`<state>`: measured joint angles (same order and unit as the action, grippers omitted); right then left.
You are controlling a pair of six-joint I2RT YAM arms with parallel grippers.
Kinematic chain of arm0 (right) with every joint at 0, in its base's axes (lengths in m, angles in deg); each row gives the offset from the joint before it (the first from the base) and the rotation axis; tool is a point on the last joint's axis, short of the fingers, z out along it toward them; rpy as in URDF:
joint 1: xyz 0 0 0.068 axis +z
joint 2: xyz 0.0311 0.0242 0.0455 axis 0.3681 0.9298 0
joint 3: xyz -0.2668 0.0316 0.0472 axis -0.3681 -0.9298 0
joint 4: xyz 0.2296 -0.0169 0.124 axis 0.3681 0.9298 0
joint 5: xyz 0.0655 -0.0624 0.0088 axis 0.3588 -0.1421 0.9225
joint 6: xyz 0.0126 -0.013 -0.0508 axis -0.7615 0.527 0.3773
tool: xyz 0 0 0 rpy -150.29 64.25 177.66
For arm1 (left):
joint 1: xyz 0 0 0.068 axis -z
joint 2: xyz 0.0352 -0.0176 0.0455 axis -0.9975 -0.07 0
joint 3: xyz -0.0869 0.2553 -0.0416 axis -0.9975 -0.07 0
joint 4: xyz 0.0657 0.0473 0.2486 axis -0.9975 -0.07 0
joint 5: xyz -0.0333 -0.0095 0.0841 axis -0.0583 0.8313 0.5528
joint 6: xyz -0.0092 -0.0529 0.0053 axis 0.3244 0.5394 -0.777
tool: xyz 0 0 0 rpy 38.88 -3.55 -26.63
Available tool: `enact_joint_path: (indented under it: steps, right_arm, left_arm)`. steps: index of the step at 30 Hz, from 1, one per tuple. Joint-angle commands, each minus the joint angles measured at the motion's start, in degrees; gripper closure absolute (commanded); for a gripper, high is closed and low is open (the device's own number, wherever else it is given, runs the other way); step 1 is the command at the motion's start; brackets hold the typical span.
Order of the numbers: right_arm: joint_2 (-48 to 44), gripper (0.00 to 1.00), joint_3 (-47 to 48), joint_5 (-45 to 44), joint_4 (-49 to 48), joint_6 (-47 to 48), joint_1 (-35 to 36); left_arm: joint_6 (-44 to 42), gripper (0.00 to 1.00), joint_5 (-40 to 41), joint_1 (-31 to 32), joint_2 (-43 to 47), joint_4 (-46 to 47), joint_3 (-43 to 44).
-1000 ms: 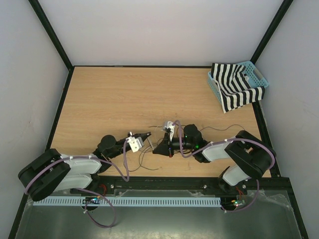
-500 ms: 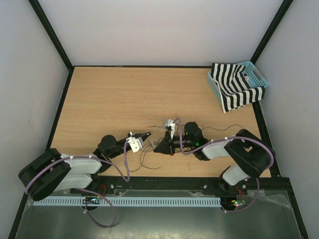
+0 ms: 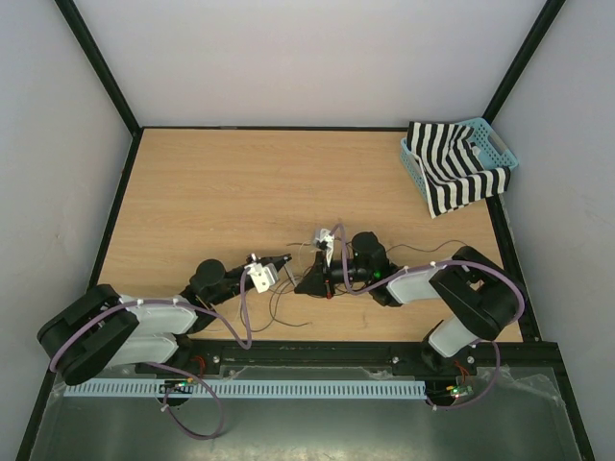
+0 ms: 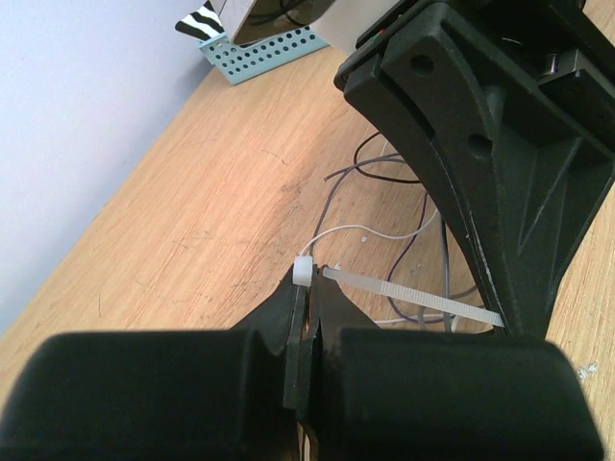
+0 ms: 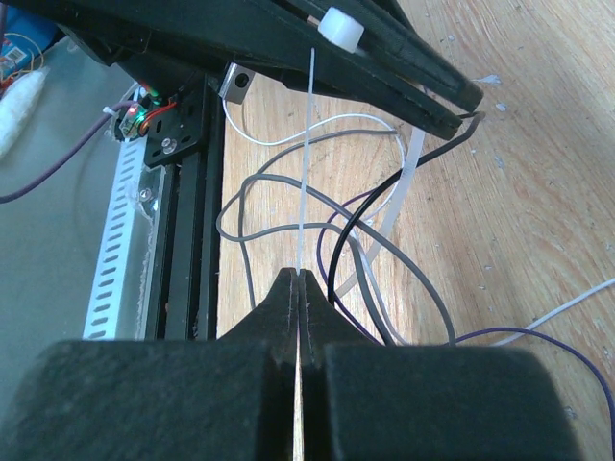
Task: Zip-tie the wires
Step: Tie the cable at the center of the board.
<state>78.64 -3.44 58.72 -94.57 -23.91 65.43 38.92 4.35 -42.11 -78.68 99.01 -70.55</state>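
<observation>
The wires (image 5: 338, 226) are thin black, grey, purple and white strands looping on the wooden table between my two grippers; they also show in the top view (image 3: 285, 305). My left gripper (image 4: 312, 288) is shut on a white zip tie at its head (image 4: 304, 272), and the strap (image 4: 413, 299) runs right toward my right gripper's fingers (image 4: 500, 192). My right gripper (image 5: 299, 279) is shut on the zip tie's thin tail (image 5: 307, 163), which runs up to the head (image 5: 341, 29) between the left fingers (image 5: 413, 72). In the top view the left gripper (image 3: 284, 260) and the right gripper (image 3: 307, 284) nearly meet.
A teal basket (image 3: 500, 146) with a black-and-white striped cloth (image 3: 452, 173) stands at the back right. A black rail and a white slotted strip (image 5: 120, 240) run along the table's near edge. More thin wire (image 3: 423, 248) trails right along the right arm.
My right gripper and wrist have shifted slightly left, toward the left gripper. The left gripper has barely moved. Both stay shut on the zip tie.
</observation>
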Motion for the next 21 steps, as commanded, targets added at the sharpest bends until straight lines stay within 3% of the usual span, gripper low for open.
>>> enact_joint_path:
  steps: [1,21]
  right_arm:
    - [0.9,1.0,1.3,1.8,1.7,0.5,-0.2]
    - [-0.4,1.0,1.2,1.9,3.3,0.6,-0.9]
  left_arm:
    - [-1.0,1.0,0.5,0.3,0.0,2.4,1.2]
    - [-1.8,1.0,1.5,0.4,0.5,2.4,0.8]
